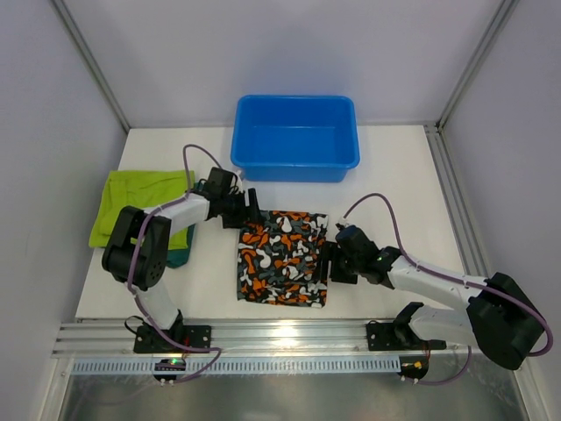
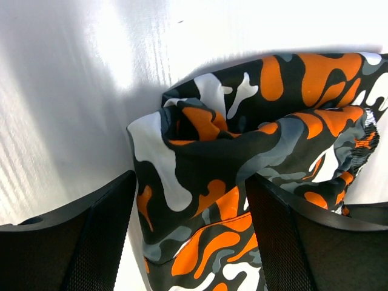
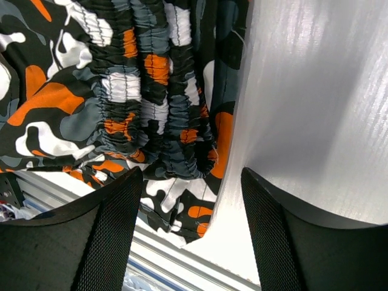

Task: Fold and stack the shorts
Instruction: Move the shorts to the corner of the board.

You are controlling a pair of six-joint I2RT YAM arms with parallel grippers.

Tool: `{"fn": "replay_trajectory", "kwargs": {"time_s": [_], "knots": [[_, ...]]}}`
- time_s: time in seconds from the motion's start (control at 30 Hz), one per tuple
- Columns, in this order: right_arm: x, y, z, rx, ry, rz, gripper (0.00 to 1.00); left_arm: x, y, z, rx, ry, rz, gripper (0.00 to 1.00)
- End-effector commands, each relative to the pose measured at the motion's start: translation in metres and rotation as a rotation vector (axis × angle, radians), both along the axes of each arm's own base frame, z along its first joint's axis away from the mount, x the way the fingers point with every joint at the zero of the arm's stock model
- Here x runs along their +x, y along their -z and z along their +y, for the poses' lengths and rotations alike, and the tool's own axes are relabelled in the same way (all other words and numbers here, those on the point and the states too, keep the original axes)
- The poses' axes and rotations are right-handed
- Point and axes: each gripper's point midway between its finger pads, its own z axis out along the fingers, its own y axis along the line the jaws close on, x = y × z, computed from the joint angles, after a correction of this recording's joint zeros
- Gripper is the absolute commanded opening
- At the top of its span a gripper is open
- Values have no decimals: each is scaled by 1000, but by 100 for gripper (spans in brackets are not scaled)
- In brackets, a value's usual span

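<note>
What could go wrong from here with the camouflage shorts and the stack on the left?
1. A bunched corner of the camouflage shorts stands between the open left fingers; pulling away could snag it and undo the fold.
2. The open right fingers straddle the elastic waistband edge close to the near rail; a drag might pull cloth over it.
3. The left arm's elbow hangs over the lime shorts and teal shorts; a swing may disturb them.

Shorts lie before the tub, another pair far left
</note>
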Motion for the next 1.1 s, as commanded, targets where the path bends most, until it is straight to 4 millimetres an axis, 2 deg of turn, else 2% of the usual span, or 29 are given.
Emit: {"fn": "replay_trajectory", "kwargs": {"time_s": [0.0,0.13,0.2,0.23,0.27,0.33,0.37,0.43,0.47,0.57,0.6,0.63,0.67,0.77,0.8,0.83,0.9,0.93,1.0,1.07], "knots": [[5,-3,8,22,-48,-47,70,-7,16,-3,-13,70,40,75],[6,-7,10,39,-60,-66,70,-10,23,-5,-25,79,58,73],[7,-6,9,34,-60,-71,70,-11,23,-9,-51,83,69,63],[6,-5,9,34,-64,-70,69,-12,23,-10,-56,83,72,58],[6,-5,10,36,-62,-69,70,-12,22,-9,-53,80,74,43],[7,-8,13,54,-64,-71,70,-13,19,-6,-42,73,70,31],[7,-9,16,64,-67,-74,70,-14,17,-2,-19,60,71,21],[10,-14,22,92,-57,-87,70,-13,14,4,16,46,61,12],[12,-16,26,102,-51,-93,73,-16,11,9,39,36,69,2],[15,-28,46,142,-43,-123,74,-8,-1,20,105,14,39,0],[10,-26,54,136,-58,-119,74,-5,-9,26,140,1,25,0],[17,-31,59,143,-29,-137,74,-4,-14,29,156,-1,21,0],[18,-24,62,128,-25,-128,74,-2,-17,32,175,-5,17,0],[28,-31,88,184,-41,-146,74,5,-34,43,247,-7,-13,0],[30,-20,94,159,-50,-130,74,7,-38,46,266,-7,-17,0],[27,-20,103,153,-73,-129,74,10,-46,53,309,-8,-30,0],[35,-32,126,178,-92,-159,74,14,-55,60,349,-5,-45,0],[34,-25,134,172,-103,-148,74,18,-65,68,390,-17,-60,0],[36,-35,157,219,-123,-162,74,21,-74,79,435,-13,-76,0],[40,-31,175,230,-137,-152,74,26,-85,94,485,-20,-90,0]]}}
